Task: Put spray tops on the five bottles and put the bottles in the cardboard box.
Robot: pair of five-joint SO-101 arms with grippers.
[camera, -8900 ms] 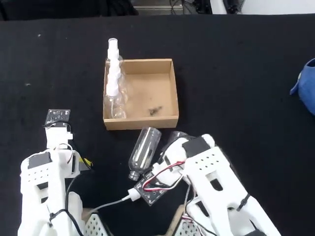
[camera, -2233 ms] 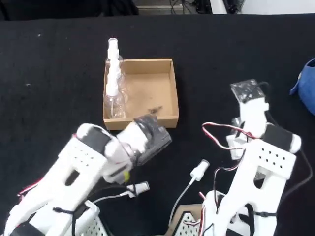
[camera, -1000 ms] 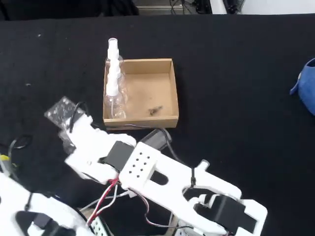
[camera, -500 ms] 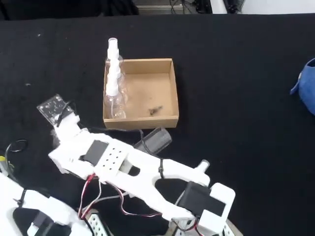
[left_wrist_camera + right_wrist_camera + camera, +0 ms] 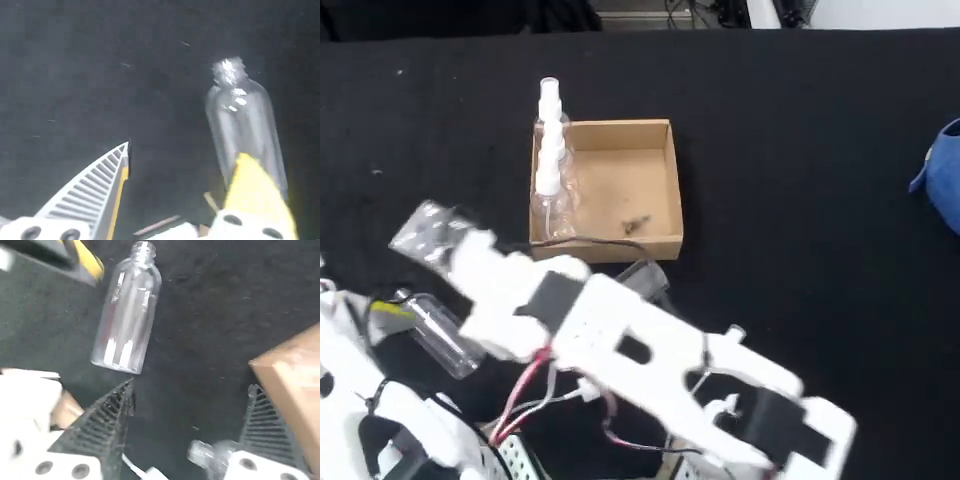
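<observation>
Left gripper [image 5: 185, 152]: jaws recorded as about half open, nothing held between them. A clear uncapped plastic bottle [image 5: 244, 125] is seen lying on the black table [image 5: 100, 75], outside the gap and on the outer side of the yellow-tipped finger [image 5: 252, 185]. Its open neck is pointed away from the wrist. The finger overlaps the bottle's base; contact cannot be told.

Right gripper [image 5: 191, 385]: jaws recorded as spread wide, nothing held. The same bottle is noted ahead of one black ribbed finger [image 5: 107, 420], clear of the gap. A corner of the brown cardboard box [image 5: 292, 370] is seen beyond the other finger.

In the high view, three clear bottles with white spray tops [image 5: 550, 170] are observed upright in a row along one wall of the box. A second clear bottle [image 5: 645, 272] is partly hidden by the right arm, just beside the box. A white spray top [image 5: 733, 334] is noted at that arm's far edge.

A small dark mark [image 5: 635, 224] is seen on the box floor; too small to be read as writing
</observation>
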